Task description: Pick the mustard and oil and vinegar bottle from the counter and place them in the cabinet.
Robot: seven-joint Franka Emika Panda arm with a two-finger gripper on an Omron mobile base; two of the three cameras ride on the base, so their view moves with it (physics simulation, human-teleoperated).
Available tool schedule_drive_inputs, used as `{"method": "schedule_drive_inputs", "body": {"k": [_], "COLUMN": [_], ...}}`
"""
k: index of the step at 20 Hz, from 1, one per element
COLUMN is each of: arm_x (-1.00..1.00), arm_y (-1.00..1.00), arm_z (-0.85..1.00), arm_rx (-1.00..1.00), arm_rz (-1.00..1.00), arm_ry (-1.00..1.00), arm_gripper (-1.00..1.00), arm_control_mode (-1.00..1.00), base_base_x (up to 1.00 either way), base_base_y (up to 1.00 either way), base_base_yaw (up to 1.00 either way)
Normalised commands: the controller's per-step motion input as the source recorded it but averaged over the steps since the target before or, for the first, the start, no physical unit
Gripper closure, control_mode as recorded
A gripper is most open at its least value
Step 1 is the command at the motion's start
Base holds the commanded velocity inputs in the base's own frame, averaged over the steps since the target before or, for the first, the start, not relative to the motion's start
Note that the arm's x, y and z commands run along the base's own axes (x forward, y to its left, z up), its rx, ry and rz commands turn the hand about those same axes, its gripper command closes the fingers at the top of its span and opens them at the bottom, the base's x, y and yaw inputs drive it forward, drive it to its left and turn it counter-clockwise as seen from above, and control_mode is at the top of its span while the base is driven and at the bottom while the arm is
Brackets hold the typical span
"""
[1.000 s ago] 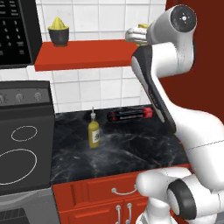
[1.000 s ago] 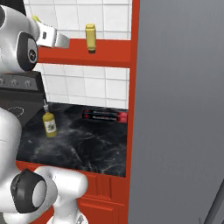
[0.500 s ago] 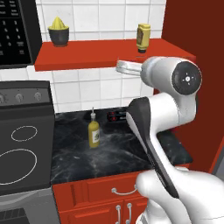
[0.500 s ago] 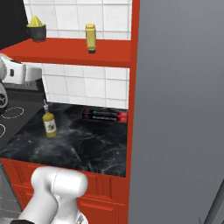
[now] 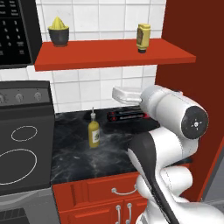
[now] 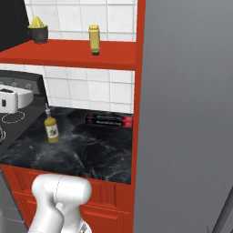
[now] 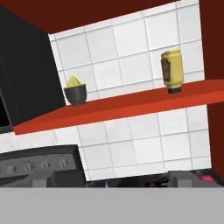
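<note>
Overhead, the cabinet (image 5: 109, 59) is a long red shelf board fixed to the white tiled wall (image 5: 87, 89). On it the mustard (image 5: 143, 37) stands upright toward the right end, cap down, and a yellow juicer (image 5: 58, 31) on a dark bowl sits near the left end, well apart from it. The hand view looks up at the same shelf, with the mustard (image 7: 172, 71) to the right and the juicer (image 7: 75, 91) to the left.

Below lies the counter (image 5: 109, 151), black marbled with faint white veins, over red drawers (image 5: 116, 189) with silver handles. The oil and vinegar bottle (image 5: 93, 131) stands upright near the counter's left edge, toward the back; from the right base view it (image 6: 51, 127) stands the same way. A red and black flat box (image 5: 127, 115) lies along the back edge, apart from the bottle. Left of the counter is the black stovetop (image 5: 22, 153) with white rings, and a tall red panel (image 5: 192, 30) closes the right side.

The gripper (image 6: 11, 98) hangs in the air on the counter side, its jaws spread wide and holding nothing.
</note>
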Motion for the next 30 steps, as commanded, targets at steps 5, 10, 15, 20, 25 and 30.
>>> {"method": "schedule_drive_inputs", "body": {"k": [5,10,15,20,25,30], "arm_x": [0.0,0.0,0.0,0.0,-0.04,-0.07], "arm_y": [0.0,0.0,0.02,0.01,0.0,0.0], "arm_z": [-0.34,-0.49,-0.5,-0.24,-0.04,-0.05], "arm_rx": [0.06,0.1,0.01,-0.02,-0.11,-0.18], "arm_rz": [0.11,0.06,0.02,0.0,0.0,0.01], "arm_ry": [0.06,0.23,0.29,0.18,0.04,0.0], "arm_gripper": [-1.0,-1.0,-1.0,-1.0,-1.0,-1.0], "arm_control_mode": [-1.0,-1.0,-1.0,-1.0,-1.0,-1.0], "base_base_x": [0.0,0.0,0.0,0.0,0.0,0.0], "base_base_y": [0.0,0.0,0.0,0.0,0.0,0.0], "base_base_yaw": [0.0,0.0,0.0,0.0,0.0,0.0]}}
